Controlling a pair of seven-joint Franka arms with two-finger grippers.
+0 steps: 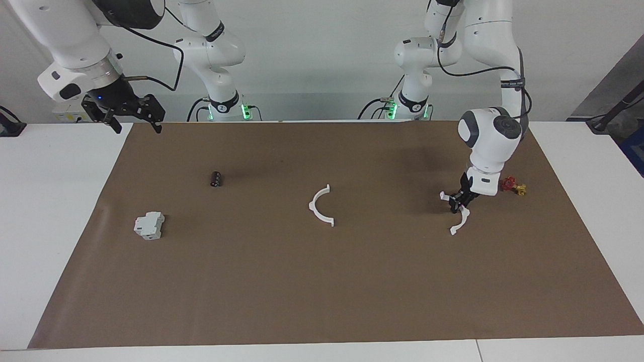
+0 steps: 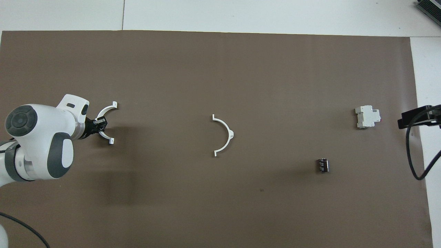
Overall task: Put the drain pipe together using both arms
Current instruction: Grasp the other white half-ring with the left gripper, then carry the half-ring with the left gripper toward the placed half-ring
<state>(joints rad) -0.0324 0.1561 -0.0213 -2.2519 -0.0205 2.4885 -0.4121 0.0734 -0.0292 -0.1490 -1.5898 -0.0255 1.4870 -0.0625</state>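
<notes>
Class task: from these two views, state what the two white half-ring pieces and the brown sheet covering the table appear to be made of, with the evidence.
Half-ring pieces: probably moulded plastic, thin, uniformly white, smooth, with crisp end tabs; one is pinched in the left gripper. Brown sheet: likely kraft paper or thin card, matte, with faint creases and a cut edge.

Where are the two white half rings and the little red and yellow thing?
Held half-ring (image 1: 464,217), facing view, lower curve.
Free half-ring (image 1: 317,203), facing view, middle of curve.
Red-and-yellow valve (image 1: 513,186), facing view, its body.
</notes>
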